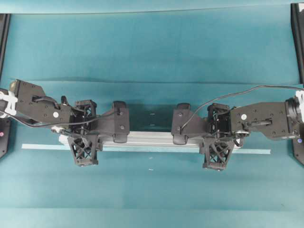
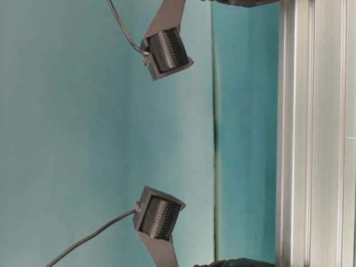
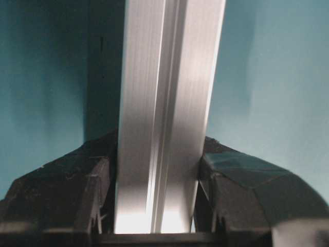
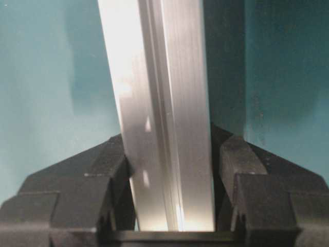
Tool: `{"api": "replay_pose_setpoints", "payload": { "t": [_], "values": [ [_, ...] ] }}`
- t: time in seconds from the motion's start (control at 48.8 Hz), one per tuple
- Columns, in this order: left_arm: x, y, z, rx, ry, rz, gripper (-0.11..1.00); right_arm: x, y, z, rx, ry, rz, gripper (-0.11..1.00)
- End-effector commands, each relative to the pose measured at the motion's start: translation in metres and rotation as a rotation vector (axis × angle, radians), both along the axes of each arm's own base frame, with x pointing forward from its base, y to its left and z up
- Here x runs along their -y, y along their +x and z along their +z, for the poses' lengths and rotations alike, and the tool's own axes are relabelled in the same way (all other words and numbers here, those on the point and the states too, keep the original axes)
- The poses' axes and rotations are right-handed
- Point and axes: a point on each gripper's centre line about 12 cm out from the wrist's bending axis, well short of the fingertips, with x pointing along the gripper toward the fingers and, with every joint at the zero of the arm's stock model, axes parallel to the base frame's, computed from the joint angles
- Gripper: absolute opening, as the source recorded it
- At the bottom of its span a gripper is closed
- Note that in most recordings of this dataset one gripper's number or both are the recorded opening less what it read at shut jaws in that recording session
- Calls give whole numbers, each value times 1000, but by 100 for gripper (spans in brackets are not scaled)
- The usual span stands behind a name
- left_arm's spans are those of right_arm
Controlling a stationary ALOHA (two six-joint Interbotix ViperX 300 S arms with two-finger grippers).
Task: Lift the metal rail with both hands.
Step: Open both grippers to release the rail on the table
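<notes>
Both my black arms reach in from the sides toward the middle of the teal table (image 1: 152, 52), stretched out nearly level and mirroring each other. My left gripper (image 1: 84, 130), black with lattice-patterned plastic fingers, sits left of centre; my right gripper (image 1: 219, 133), built the same, sits right of centre. Black cables loop over both wrists.

The long silver aluminium rail (image 1: 152, 138) with lengthwise grooves runs straight across between them, spanning the gap from one hand to the other. It lies just above a thinner, longer pale teal tape strip (image 1: 38, 147) and parallel to it.

From my left wrist, the rail (image 3: 167, 118) runs straight away between my two fingers (image 3: 92, 180), which press against its sides: that hand is clamped on the rail. From my right wrist the same holds: the rail (image 4: 164, 118) fills the space between the fingers (image 4: 241, 175), gripped on both flanks.

In the table-level view the rail (image 2: 314, 133) fills the right side.
</notes>
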Motion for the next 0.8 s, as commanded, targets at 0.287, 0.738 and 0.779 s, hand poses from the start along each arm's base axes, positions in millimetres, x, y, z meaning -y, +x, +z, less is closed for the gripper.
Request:
{"api": "replay_pose_setpoints", "payload": {
  "t": [0.287,0.738,0.779],
  "values": [
    [2,10,6,95,-12,14,32,12,-5,-8,-20,1,-43,38],
    [5,3,1,77,-9,-4,68,10,-4,-7,-18,4,-37,79],
    [6,2,1,74,-9,-10,80,9,-3,-7,-14,4,-32,88]
  ]
}}
